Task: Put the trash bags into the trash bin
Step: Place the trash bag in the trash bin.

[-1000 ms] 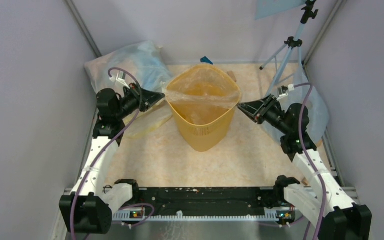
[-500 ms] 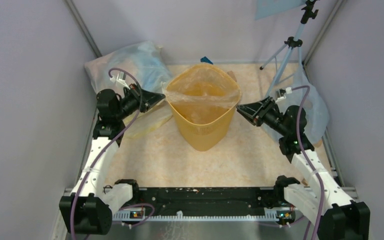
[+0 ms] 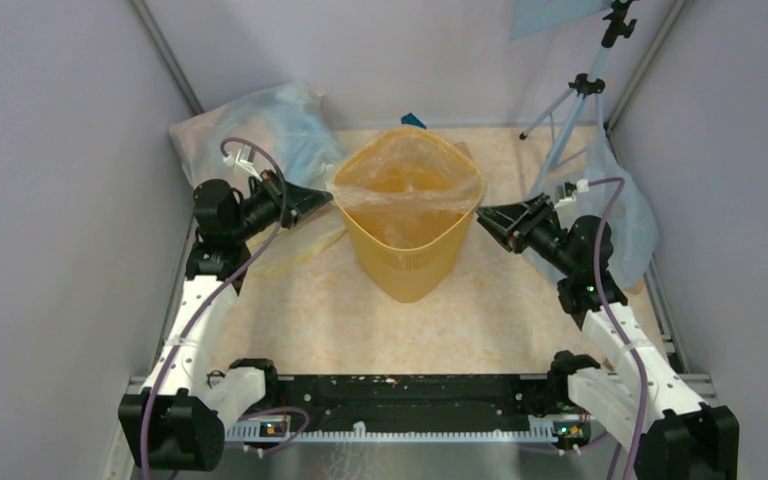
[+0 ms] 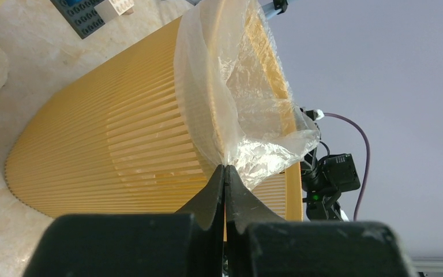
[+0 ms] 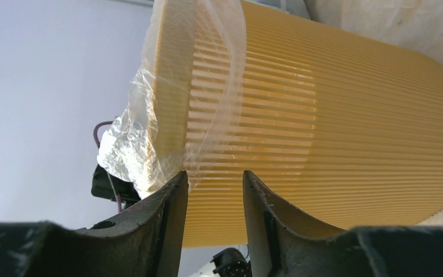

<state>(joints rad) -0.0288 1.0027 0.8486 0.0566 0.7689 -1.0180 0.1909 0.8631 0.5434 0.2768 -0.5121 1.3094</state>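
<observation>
The yellow trash bin [image 3: 407, 250] stood upright near the middle of the table [image 3: 310, 330], between the two arms. A clear trash bag [image 3: 405, 185] sat in its mouth, the wrinkled film lining the inside and folded out over the rounded-square rim on both the left and right sides. The left gripper [image 3: 328, 200] reached in sideways to the left corner of the rim. Its jaws were pressed together with a gathered fold of the bag's film pinched between the tips, and the film was drawn taut from the rim to that pinch. The right gripper [image 3: 482, 215] pointed at the opposite corner of the rim with its jaws apart. In the right wrist view the ribbed bin wall showed through the gap. The loose edge of the bag hung over the rim just beside one of the fingers [image 5: 167, 202], perhaps brushing its tip, but was not clamped. A bulky bluish plastic sack [image 3: 260, 125] lay at the back left corner of the table, and another bluish sack [image 3: 632, 215] lay behind the right arm. A tripod [image 3: 585, 90] stood at the back right. A blue-and-white block piece [image 4: 92, 14] lay on the table beyond the bin in the left wrist view.
</observation>
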